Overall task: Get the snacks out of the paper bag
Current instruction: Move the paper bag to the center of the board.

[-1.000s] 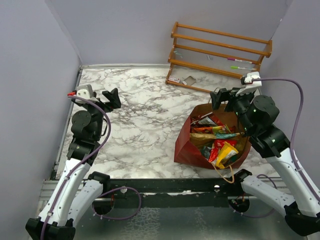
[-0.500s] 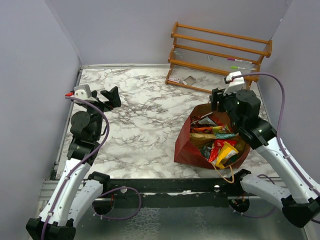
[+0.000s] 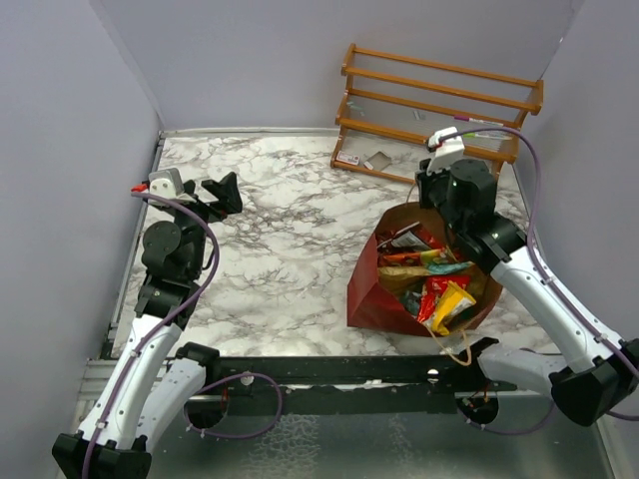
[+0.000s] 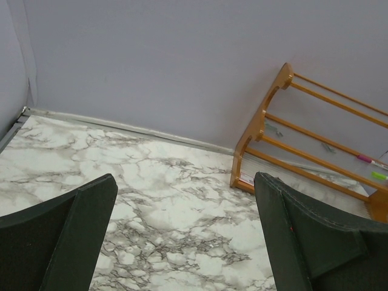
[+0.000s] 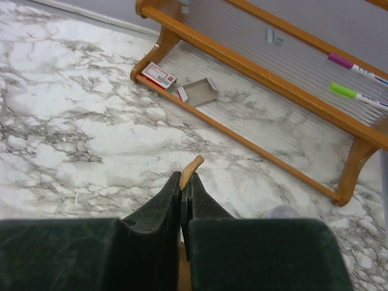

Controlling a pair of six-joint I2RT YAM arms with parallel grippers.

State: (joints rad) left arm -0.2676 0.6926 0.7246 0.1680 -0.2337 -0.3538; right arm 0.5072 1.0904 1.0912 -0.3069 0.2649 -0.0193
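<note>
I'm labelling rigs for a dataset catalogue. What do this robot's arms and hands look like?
The left arm and right arm have white link shells and black joint housings. A purple cable loops to a small white camera module on each wrist; the left one has a red tip. The left hand and right hand have dark, matte, wedge-shaped fingers.

Lilac walls (image 3: 250,60), marble tabletop (image 3: 290,239), wood rack (image 4: 260,121) w/ prob. markers (image 5: 348,92)

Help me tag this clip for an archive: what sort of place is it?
Probably a robot test cell, not a home: plain panel walls box in a marble-print table, two arms bolted at its near edge, and a paper bag of snacks.
</note>
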